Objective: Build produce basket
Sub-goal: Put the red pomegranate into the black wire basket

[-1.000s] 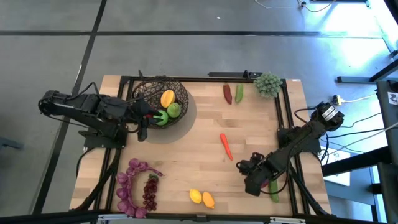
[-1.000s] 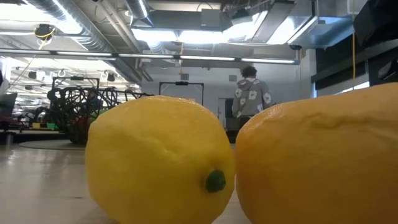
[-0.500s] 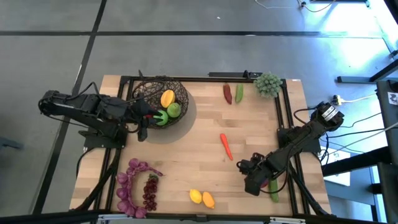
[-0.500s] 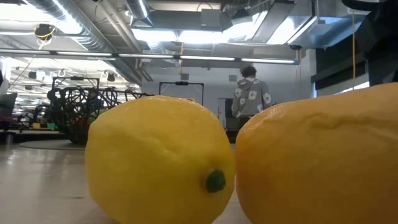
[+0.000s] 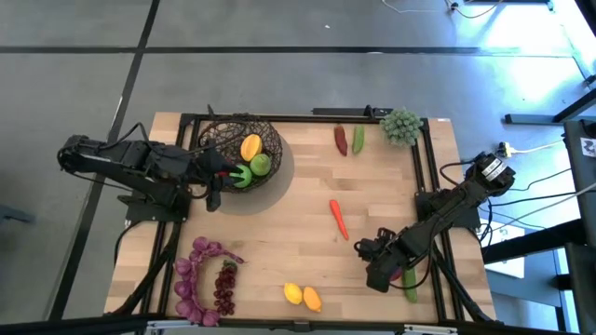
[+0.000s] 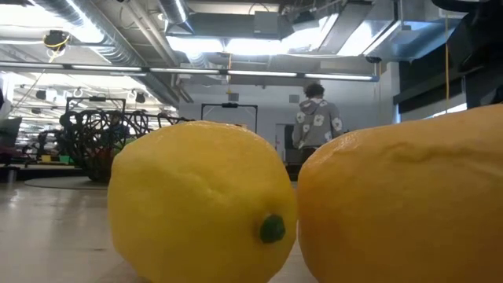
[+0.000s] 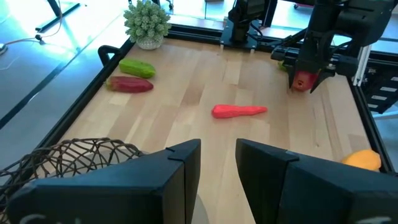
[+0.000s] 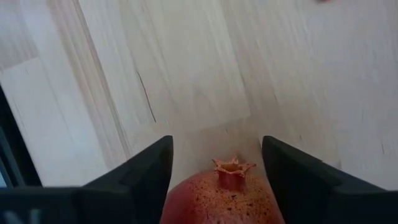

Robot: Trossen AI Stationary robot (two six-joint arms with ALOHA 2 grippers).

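Note:
The wire basket [image 5: 240, 149] stands at the table's far left and holds a mango [image 5: 250, 147], a green apple [image 5: 261, 165] and a green pepper [image 5: 242, 175]. My left gripper [image 7: 217, 155] hovers at the basket's near rim, open a little, with nothing between its fingers. My right gripper [image 5: 386, 270] is at the near right, pointing steeply down and closing on a red pomegranate [image 8: 221, 193]. A carrot [image 5: 338, 219] lies mid-table. Two lemons [image 5: 302, 296] lie at the near edge. A cucumber [image 5: 410, 284] lies beside the right gripper. My right gripper is closing on the pomegranate's two opposite sides [image 8: 180, 196] with its two fingers. The fingers come from above, pointing steeply down. The fruit's crown [image 8: 231, 167] shows in the right wrist view. In the left wrist view the pomegranate [image 7: 303, 81] sits low at the table; whether it rests there I cannot tell.
Purple grapes [image 5: 200, 279] lie at the near left. A red pepper [image 5: 341, 140] and a green pepper [image 5: 358, 140] lie at the far edge beside a pale-green clump [image 5: 401, 127]. A black frame [image 5: 424, 186] borders the table. A person [image 6: 317, 126] stands in the room behind.

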